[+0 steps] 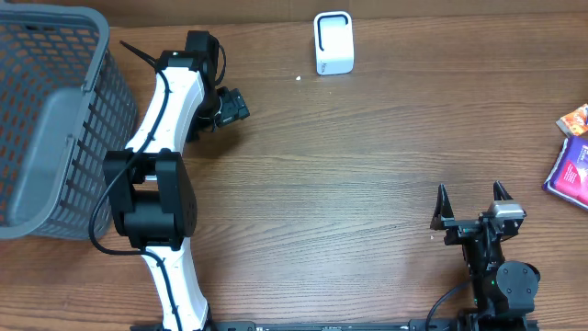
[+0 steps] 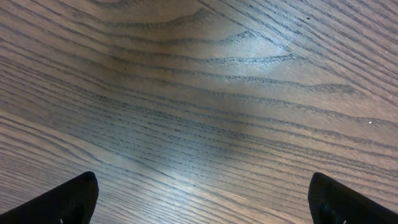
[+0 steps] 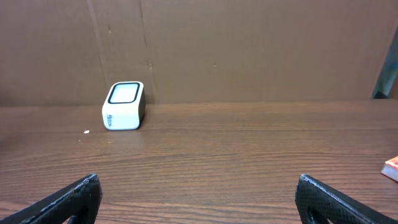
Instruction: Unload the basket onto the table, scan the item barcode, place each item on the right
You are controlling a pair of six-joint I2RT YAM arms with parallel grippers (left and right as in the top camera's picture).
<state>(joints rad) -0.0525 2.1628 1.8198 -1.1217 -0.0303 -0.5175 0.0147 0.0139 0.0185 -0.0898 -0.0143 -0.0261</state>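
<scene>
The white barcode scanner [image 1: 333, 43] stands at the far middle of the table; the right wrist view shows this scanner [image 3: 123, 106] ahead and to the left. A purple packet [image 1: 570, 175] and an orange-red packet [image 1: 574, 119] lie at the right edge. An orange-red corner [image 3: 392, 169] shows at the right of the right wrist view. My right gripper [image 1: 471, 198] [image 3: 198, 183] stands open near the front right, with nothing between its fingers. My left gripper [image 1: 237, 107] [image 2: 202, 186] is open over bare wood, left of the scanner.
A large grey mesh basket [image 1: 55, 119] fills the left end of the table, beside the left arm. A brown wall stands behind the scanner. A small white speck [image 1: 299, 77] lies near the scanner.
</scene>
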